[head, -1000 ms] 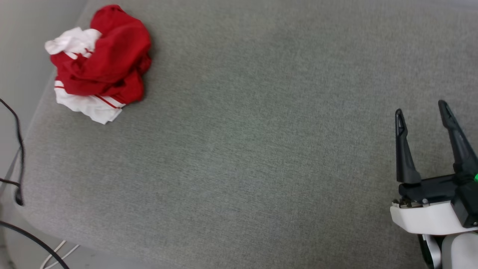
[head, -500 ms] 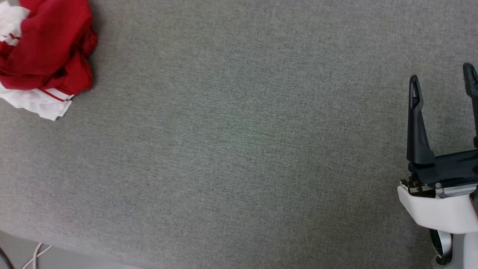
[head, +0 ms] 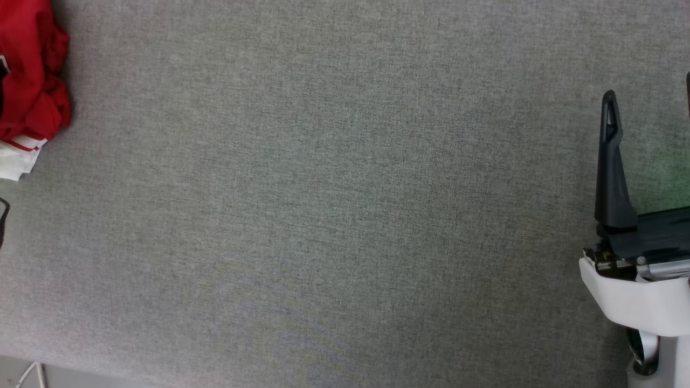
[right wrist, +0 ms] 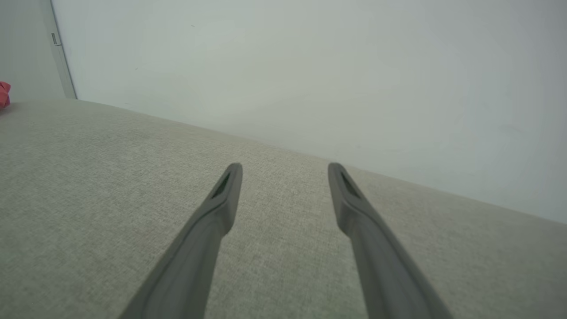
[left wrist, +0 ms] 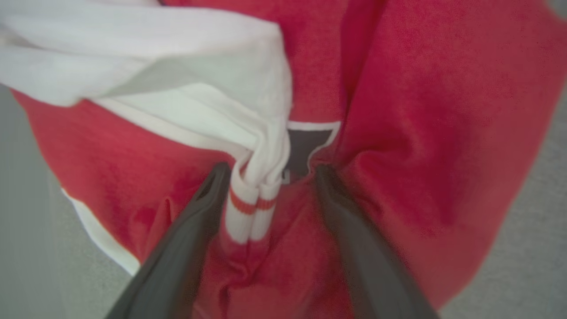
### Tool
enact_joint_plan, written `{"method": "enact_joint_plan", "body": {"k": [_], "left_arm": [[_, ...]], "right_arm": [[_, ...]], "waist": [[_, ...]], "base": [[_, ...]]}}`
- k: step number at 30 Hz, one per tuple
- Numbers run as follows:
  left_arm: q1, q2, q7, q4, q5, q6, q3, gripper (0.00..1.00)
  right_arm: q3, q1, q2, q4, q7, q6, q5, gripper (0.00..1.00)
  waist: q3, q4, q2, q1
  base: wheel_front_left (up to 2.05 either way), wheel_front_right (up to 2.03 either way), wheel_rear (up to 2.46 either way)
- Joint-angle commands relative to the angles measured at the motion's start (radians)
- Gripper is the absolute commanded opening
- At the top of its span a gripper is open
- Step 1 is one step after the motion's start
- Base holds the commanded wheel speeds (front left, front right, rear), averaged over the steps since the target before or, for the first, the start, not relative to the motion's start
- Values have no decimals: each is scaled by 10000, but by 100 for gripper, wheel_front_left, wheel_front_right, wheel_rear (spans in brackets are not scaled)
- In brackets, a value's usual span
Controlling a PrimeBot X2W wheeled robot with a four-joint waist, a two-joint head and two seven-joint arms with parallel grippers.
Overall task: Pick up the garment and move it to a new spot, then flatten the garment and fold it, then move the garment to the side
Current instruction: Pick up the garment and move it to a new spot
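Note:
The garment (head: 29, 81), a crumpled red jersey with white trim, lies at the far left edge of the head view on the grey cushion. In the left wrist view the garment (left wrist: 443, 133) is very close. My left gripper (left wrist: 272, 170) is open, its fingertips pressed into the cloth. A bunched white sleeve with red stripes (left wrist: 252, 204) and a bit of black lettering lie between them. My right gripper (head: 649, 94) stands open far to the right, with nothing between its fingers (right wrist: 221, 208). A red speck of the garment (right wrist: 3, 94) shows at the left edge there.
The wide grey fabric surface (head: 345, 215) stretches between the garment and my right gripper. Its front edge and a white cable (head: 29, 374) show at the bottom left. A pale wall (right wrist: 310, 66) rises behind the surface.
The head camera has swung right, so the garment has slid to the left edge of that view. The right gripper stays open and now sits partly cut off at the right edge.

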Motion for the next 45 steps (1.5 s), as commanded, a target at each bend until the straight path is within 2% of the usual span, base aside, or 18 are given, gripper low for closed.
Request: {"method": "enact_joint_plan", "body": {"k": [1,3,4,5,8,13,16,21,27,36,45], "left_arm": [[205,-460,30,183,-33,0,-386,100],[291,-678,34,393,-174,-7,-697,100],[265,-701,15,440,-139,-8,-842,47],[231,-715,-30,514,-156,-8,-962,0],[-94,-528,-341,593,-221,-8,-1091,0],[-869,199,-1122,240,-6,-7,-1330,0],[-1210,411,-1392,-110,79,1,-1674,0],[-1816,882,-1552,-1068,116,0,-2307,0],[-2623,1024,-1404,-2237,294,0,-3159,0],[-3532,643,-1151,-3843,494,0,-4318,0],[-3831,-119,-1128,-5696,596,2,-5858,0]], "right_arm": [[3,-140,-10,12,-18,-7,-44,100],[25,-172,-10,49,-18,-7,-50,100],[40,-195,-10,72,-18,-7,-53,100],[64,-230,-10,84,-18,-7,-64,100],[77,-233,-10,142,-18,-7,1,100],[151,-161,-11,340,-18,-7,293,100],[185,-59,-11,502,-18,-7,494,100],[225,81,-10,766,-17,-7,940,100],[208,297,-8,1001,-17,-7,1423,100],[106,564,-5,1193,-19,-7,1925,100],[-10,739,-2,1290,-17,-7,2221,100]], "waist": [[33,-19,0,-1],[19,-19,0,-1],[-1,-20,0,-1],[-42,-17,0,-1],[-284,3,0,-1],[-1041,-23,0,-1],[-1615,-72,0,-1],[-2509,-257,0,-1],[-3423,-649,0,-1],[-4100,-1417,0,-1],[-4248,-2287,0,-1]], "base": [[0,0,0],[0,0,0],[0,0,0],[0,0,0],[0,0,0],[0,0,0],[0,0,0],[0,0,0],[0,0,0],[0,0,0],[0,0,0]]}}
